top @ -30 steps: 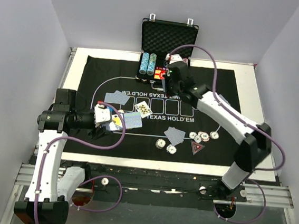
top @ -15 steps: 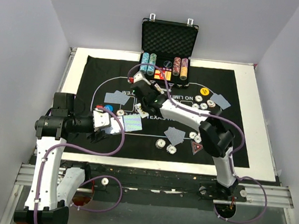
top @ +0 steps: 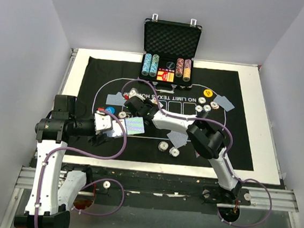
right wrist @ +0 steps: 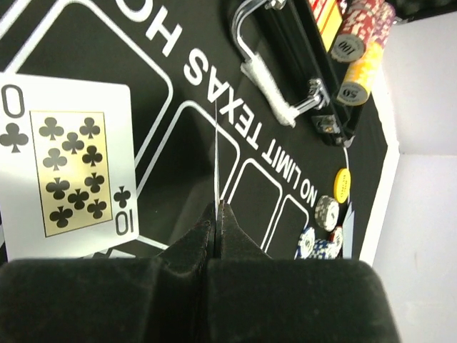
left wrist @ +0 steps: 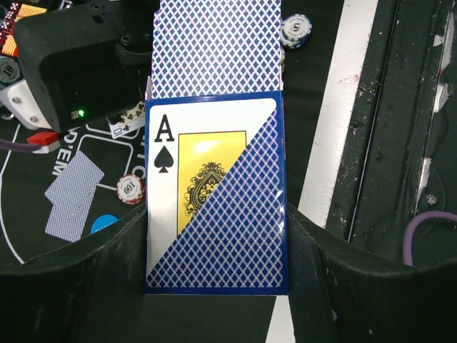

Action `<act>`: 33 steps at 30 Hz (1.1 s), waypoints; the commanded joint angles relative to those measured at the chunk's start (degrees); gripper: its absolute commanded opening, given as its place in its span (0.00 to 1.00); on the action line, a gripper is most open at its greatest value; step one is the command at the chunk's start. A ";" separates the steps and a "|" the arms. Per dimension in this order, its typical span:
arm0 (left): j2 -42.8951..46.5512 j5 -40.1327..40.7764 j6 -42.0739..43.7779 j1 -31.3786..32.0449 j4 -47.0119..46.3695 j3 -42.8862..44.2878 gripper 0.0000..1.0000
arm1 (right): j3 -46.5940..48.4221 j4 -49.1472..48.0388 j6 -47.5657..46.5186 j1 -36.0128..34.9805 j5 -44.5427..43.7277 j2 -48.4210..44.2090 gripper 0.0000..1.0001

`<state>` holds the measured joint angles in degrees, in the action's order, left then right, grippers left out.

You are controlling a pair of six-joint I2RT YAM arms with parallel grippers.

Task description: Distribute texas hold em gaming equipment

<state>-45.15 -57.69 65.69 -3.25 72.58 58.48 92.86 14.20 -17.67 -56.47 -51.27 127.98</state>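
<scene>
My left gripper (top: pixel 112 126) is shut on a blue card box (left wrist: pixel 214 193) with an ace of spades printed on it; blue-backed cards (left wrist: pixel 214 43) stick out of its far end. My right gripper (top: pixel 133 102) is shut on a single card (right wrist: pixel 215 157), seen edge-on, just above the mat and beyond the box. A ten of clubs (right wrist: pixel 68 168) lies face up beside it. Blue-backed cards (top: pixel 116 98) (top: pixel 224 102), striped chips (top: pixel 163 146) (top: pixel 206 106), a blue button (top: pixel 110 110) and a yellow button (top: pixel 208 93) lie on the mat. The red triangular marker is hidden.
The open black case (top: pixel 171 40) with chip rows stands at the back edge of the black mat (top: pixel 240 149); its handle (right wrist: pixel 275 78) is close to my right gripper. My right arm (top: pixel 209 138) stretches across the mat's middle. White table border (top: pixel 271 131) surrounds the mat.
My right arm has lowered its gripper toward the mat and turned it, staying near the case with a card pinched. The left arm has barely moved.
</scene>
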 commanded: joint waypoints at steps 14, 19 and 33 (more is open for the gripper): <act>0.06 -2.78 0.05 0.17 0.11 1.64 0.44 | -6.99 5.05 12.92 -0.13 13.29 -3.09 0.18; -0.03 -2.60 -0.12 0.17 -0.15 1.64 0.44 | -7.25 4.87 13.36 -0.05 15.32 -3.71 0.28; -0.29 -2.78 -0.04 0.26 -0.33 1.64 0.44 | -7.70 6.54 19.32 0.48 24.36 -11.17 0.51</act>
<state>-45.60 -57.67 65.63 -3.25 72.53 58.48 85.19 19.20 -2.63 -56.18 -32.86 121.27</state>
